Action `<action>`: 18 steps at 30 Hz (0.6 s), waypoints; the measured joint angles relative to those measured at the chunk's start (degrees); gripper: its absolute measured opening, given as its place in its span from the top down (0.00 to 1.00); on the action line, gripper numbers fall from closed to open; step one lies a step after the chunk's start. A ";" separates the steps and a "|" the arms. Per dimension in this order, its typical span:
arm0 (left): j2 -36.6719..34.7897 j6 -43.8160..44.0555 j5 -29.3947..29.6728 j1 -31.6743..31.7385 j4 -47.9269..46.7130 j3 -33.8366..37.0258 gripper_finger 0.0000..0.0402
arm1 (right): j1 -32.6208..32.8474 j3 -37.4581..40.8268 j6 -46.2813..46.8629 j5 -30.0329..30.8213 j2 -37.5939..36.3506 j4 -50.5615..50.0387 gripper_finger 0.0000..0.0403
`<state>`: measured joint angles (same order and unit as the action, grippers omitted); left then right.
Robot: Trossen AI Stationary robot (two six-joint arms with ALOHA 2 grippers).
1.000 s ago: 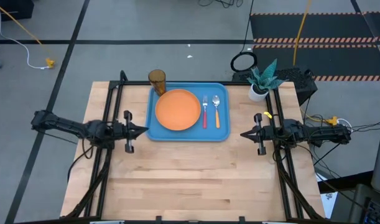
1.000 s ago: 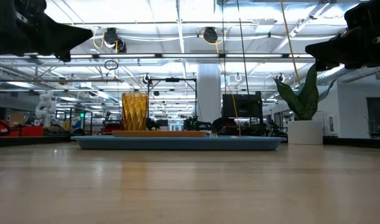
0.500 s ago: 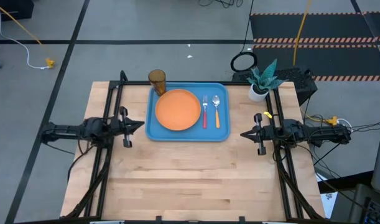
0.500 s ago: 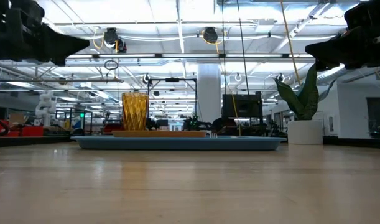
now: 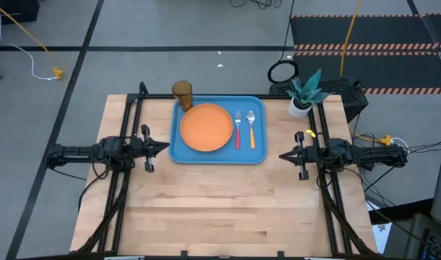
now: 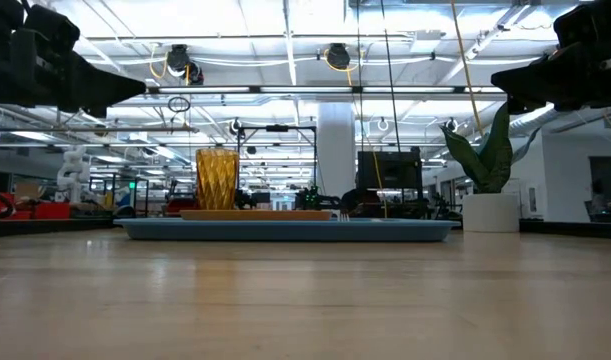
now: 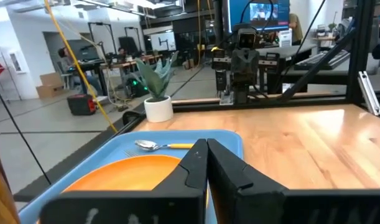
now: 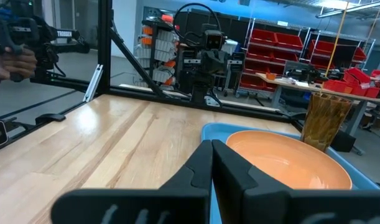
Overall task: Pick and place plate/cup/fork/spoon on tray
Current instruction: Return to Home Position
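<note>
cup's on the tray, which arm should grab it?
Left, probably. The cup stands just inside the tray's far left corner, nearer the left gripper than the right gripper. Both are shut and empty.

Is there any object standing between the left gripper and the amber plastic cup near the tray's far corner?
Nothing visible does. Only bare wooden table and the tray's edge lie between the left gripper and the amber plastic cup, on the light-blue tray.

Light-blue rect. tray (image 5: 219, 157) sits at the table's far-centre, carrying a round orange plate (image 5: 206, 127) w/ red-handled fork (image 5: 238, 130) & orange-handled spoon (image 5: 251, 127) lying parallel beside it. Amber cup (image 5: 182, 94) stands upright at tray's far-left corner, touching the rim.
</note>
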<state>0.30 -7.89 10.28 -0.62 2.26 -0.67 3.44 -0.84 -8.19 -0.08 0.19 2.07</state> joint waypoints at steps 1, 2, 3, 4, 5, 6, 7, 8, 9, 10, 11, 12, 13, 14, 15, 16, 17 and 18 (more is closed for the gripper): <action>0.00 -0.10 0.00 0.00 -0.02 -0.01 0.99 | 0.00 0.00 0.00 0.00 0.00 -0.01 1.00; 0.00 -0.12 0.00 0.00 -0.03 0.00 0.99 | 0.00 0.00 0.00 0.00 0.00 -0.02 1.00; 0.00 -0.06 0.00 0.00 -0.04 -0.01 0.99 | 0.00 0.00 0.00 0.00 0.00 -0.02 1.00; 0.02 0.17 0.00 0.00 -0.04 -0.01 0.99 | 0.00 0.00 0.00 0.00 0.00 -0.02 1.00; 0.06 0.72 0.01 -0.04 -0.07 -0.01 0.98 | 0.00 0.00 0.00 0.00 0.00 -0.04 1.00; 0.07 1.13 0.00 -0.04 -0.07 -0.01 0.97 | 0.00 0.00 0.00 0.00 0.00 -0.04 1.00; 0.07 1.70 0.00 -0.04 -0.09 -0.01 0.96 | 0.00 0.00 0.00 0.00 0.00 -0.04 1.00; 0.07 2.51 0.00 -0.04 -0.10 -0.01 0.95 | 0.00 0.00 0.00 0.00 0.00 -0.04 1.00; 0.07 3.39 0.00 -0.04 -0.11 -0.01 0.95 | 0.00 0.00 0.00 0.00 0.00 -0.04 1.00; 0.07 4.06 0.01 -0.04 -0.11 -0.01 0.94 | 0.00 0.00 0.00 0.00 0.00 -0.04 1.00; 0.07 4.11 0.01 -0.04 -0.11 -0.01 0.94 | 0.00 0.00 0.00 0.00 0.00 -0.05 1.00; 0.07 4.03 0.02 -0.04 -0.09 -0.01 0.94 | 0.00 0.00 0.00 0.00 0.00 -0.06 1.00; 0.07 3.92 0.02 -0.04 0.01 -0.01 0.94 | 0.00 0.01 0.00 0.00 0.00 -0.05 1.00; 0.07 3.89 0.02 -0.04 0.24 0.01 0.94 | 0.00 0.01 0.00 0.00 0.00 -0.07 1.00; 0.07 3.80 0.04 -0.04 0.49 0.03 0.94 | 0.00 0.01 0.00 -0.01 0.00 -0.07 1.00; 0.07 3.77 0.04 -0.04 0.75 0.06 0.94 | 0.00 0.01 0.00 -0.02 0.00 -0.07 1.00; 0.07 3.76 0.04 -0.04 0.92 0.08 0.94 | 0.00 0.02 0.00 0.00 0.00 -0.07 1.00; 0.07 3.72 0.05 -0.04 1.17 0.10 0.94 | 0.00 0.02 0.00 0.00 0.00 -0.07 1.00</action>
<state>0.36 -4.16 10.34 -0.67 3.43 -0.58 3.44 -0.82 -8.19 -0.08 0.19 2.00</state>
